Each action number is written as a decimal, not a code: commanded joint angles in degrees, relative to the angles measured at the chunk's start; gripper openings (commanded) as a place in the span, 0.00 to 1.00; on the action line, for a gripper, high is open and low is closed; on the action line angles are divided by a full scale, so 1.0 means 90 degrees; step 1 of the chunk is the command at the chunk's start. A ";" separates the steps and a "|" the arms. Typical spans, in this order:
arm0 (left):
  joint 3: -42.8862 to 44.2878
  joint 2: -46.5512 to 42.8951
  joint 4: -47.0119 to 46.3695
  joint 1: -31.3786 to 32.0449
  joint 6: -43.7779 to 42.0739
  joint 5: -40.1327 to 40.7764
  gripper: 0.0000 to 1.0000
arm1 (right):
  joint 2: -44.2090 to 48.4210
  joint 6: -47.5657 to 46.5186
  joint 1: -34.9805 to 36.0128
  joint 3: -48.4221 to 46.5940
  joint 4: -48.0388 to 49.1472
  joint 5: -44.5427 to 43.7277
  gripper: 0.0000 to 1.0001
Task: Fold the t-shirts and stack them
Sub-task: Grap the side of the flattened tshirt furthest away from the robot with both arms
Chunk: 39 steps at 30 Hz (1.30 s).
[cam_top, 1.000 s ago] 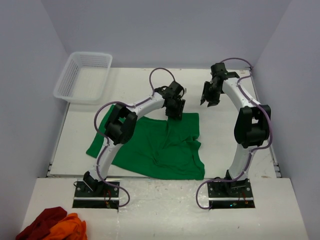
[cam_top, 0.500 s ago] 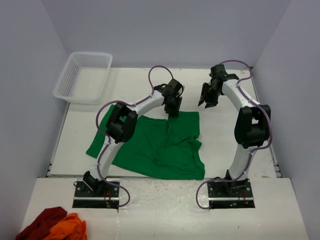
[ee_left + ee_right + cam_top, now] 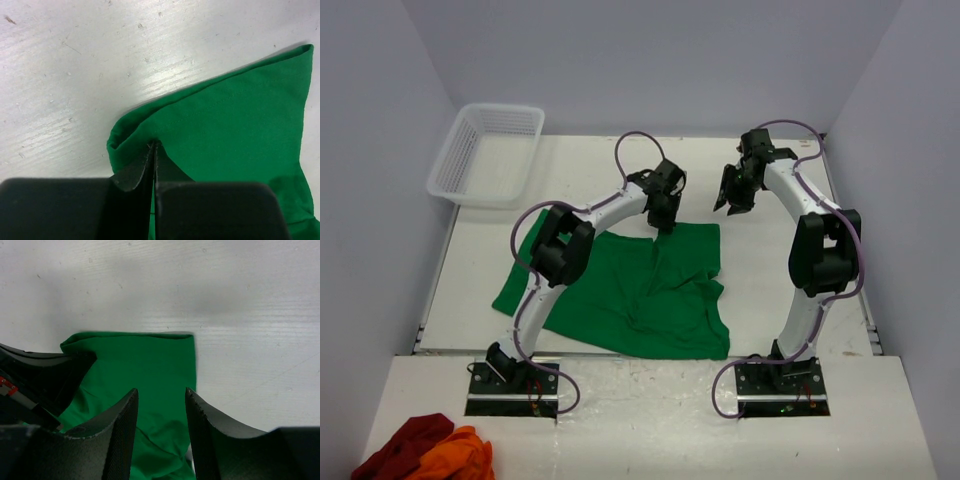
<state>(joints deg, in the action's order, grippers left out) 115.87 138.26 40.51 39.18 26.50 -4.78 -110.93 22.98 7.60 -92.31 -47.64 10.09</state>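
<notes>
**A:** Top camera first: where's the green t-shirt [image 3: 640, 290]?

**B:** It lies rumpled on the worktop [image 3: 750, 290], from the middle out toward 7 o'clock. The left claw [image 3: 665, 222] sits at the shirt's 12 o'clock edge. The right claw [image 3: 733, 203] hangs off the cloth toward 1 o'clock, over bare worktop. A white basket [image 3: 485, 155] stands at 10 o'clock. The red and orange cloths [image 3: 420, 450] are at 7 o'clock on the near ledge, well apart from the shirt.

**A:** And the left wrist view?

**B:** The black fingers [image 3: 135, 175] are pressed together, with a fold of the shirt's edge pinched at their tips. Green shows in the slit between them. The rest of the shirt runs off toward 3 and 5 o'clock, and bare worktop fills 9 to 1 o'clock.

**A:** Right wrist?

**B:** That claw stands partly open, a narrow gap with nothing in it. Below the gap lies a corner of the shirt, flat on the worktop, its straight edge toward 12 o'clock. A dark part of the left arm shows at 8 o'clock
</notes>
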 commanded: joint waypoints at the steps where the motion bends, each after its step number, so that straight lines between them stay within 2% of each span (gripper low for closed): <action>1: -0.0754 0.0324 0.0499 0.0090 -0.0015 0.1017 0.03 | 0.0275 0.0005 -0.0014 -0.0056 0.0166 0.0139 0.44; 7: -0.1361 -0.0907 0.0061 0.0159 0.0034 0.1565 0.19 | 0.0314 -0.0054 -0.0004 -0.0094 0.0137 0.0119 0.44; 8: -0.1390 -0.1005 0.0059 0.0159 0.0034 0.1643 0.24 | 0.0324 -0.0054 -0.0004 -0.0104 0.0127 0.0110 0.44; 11: -0.1186 -0.1153 0.0254 0.0149 -0.0005 0.1819 0.31 | 0.0344 -0.0054 -0.0014 -0.0124 0.0088 0.0100 0.44; 14: -0.0932 -0.1104 0.0469 0.0149 -0.0044 0.1965 0.33 | 0.0373 -0.0073 -0.0004 -0.0095 0.0078 0.0080 0.44; 23: -0.0990 -0.1231 0.0577 0.0119 -0.0113 0.2307 0.35 | 0.0334 -0.0132 -0.0004 -0.0046 0.0127 0.0080 0.44; 30: -0.1409 -0.1289 0.0528 0.0100 -0.0064 0.1859 0.31 | 0.0090 -0.0112 0.0045 -0.0231 0.0117 0.0471 0.44; 34: -0.2131 -0.1533 0.0119 0.0100 0.0024 0.1508 0.26 | 0.0060 -0.0025 0.0249 -0.0202 0.0224 0.0520 0.44; 39: -0.2396 -0.1787 0.0020 0.0119 0.0034 0.1487 0.24 | -0.0037 0.0171 0.0503 -0.0134 0.0664 0.0705 0.44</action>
<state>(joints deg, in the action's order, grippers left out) 96.20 124.92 41.12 40.47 26.39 9.96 -111.00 23.38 10.61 -92.33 -45.12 13.69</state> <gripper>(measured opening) 0.244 0.441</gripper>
